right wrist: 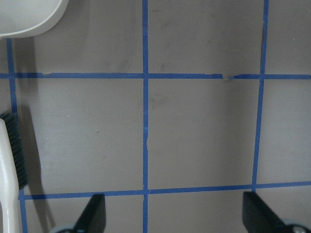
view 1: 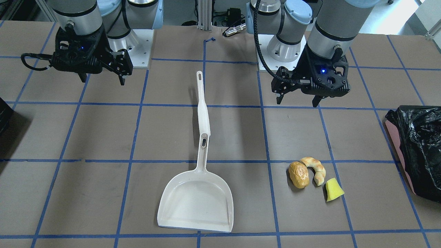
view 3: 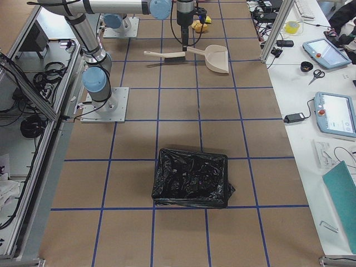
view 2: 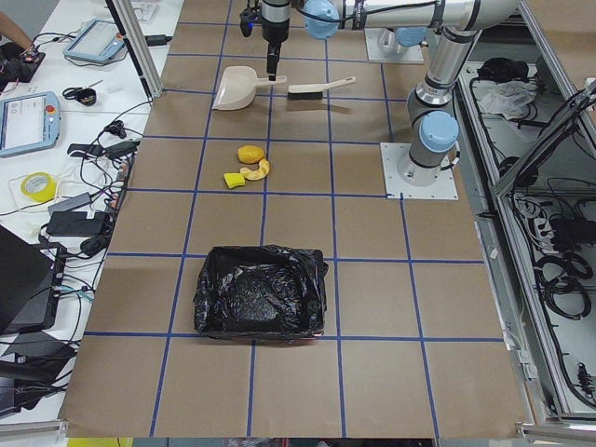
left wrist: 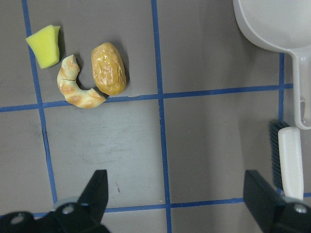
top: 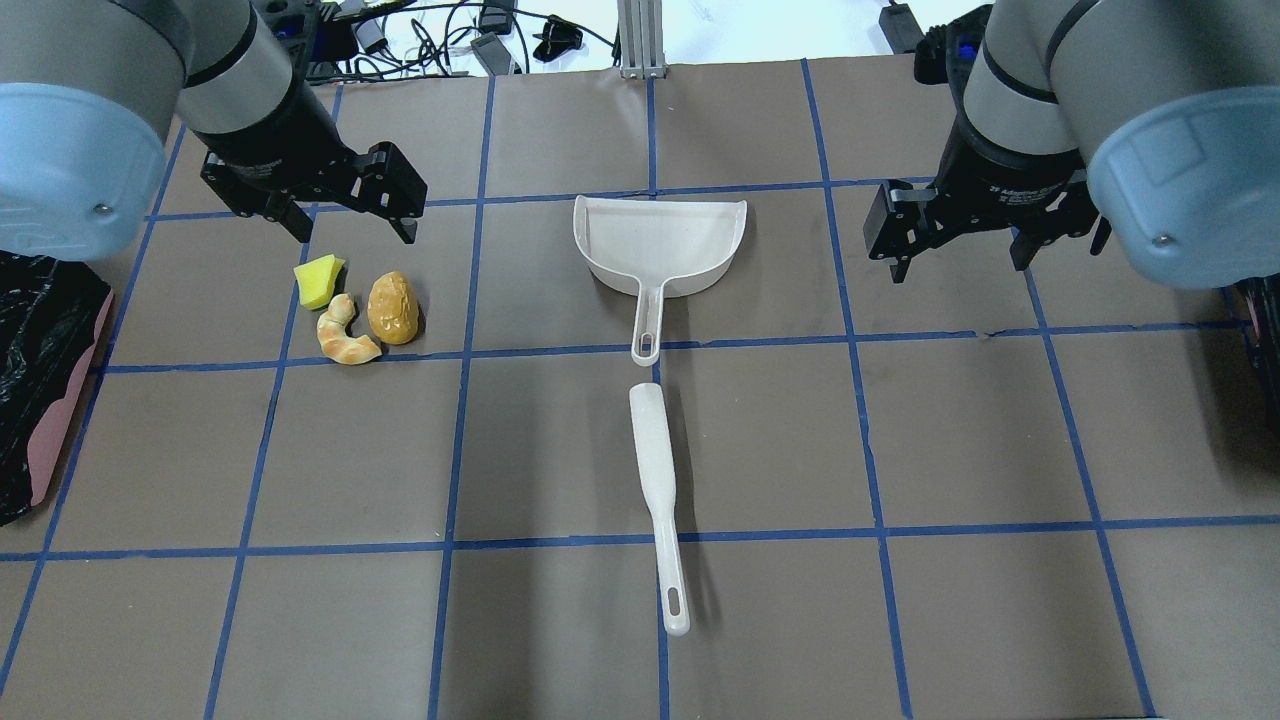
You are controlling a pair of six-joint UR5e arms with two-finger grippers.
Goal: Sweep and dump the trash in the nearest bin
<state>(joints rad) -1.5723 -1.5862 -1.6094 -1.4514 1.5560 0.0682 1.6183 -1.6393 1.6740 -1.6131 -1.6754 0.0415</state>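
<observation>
Both grippers hover above the table with nothing held. The left gripper has its jaws spread wide, and so does the right gripper; each wrist view shows two dark fingers well apart over brown paper and blue tape lines.

The trash lies in a tight cluster on the robot's left side, just under and in front of the left gripper. It is made up of a golden-brown roll, a curved croissant close against it (whether they touch is unclear), and a yellow wedge just beside the croissant's tip. The bin, pinkish and lined with a crinkled black bag, sits at the table's left end, well apart from the pieces.

At the table's middle a white dustpan lies flat with its handle pointing back toward the robot. A white brush with dark bristles lies in line with it, near the handle's end. A second bag-lined bin sits toward the right end.
</observation>
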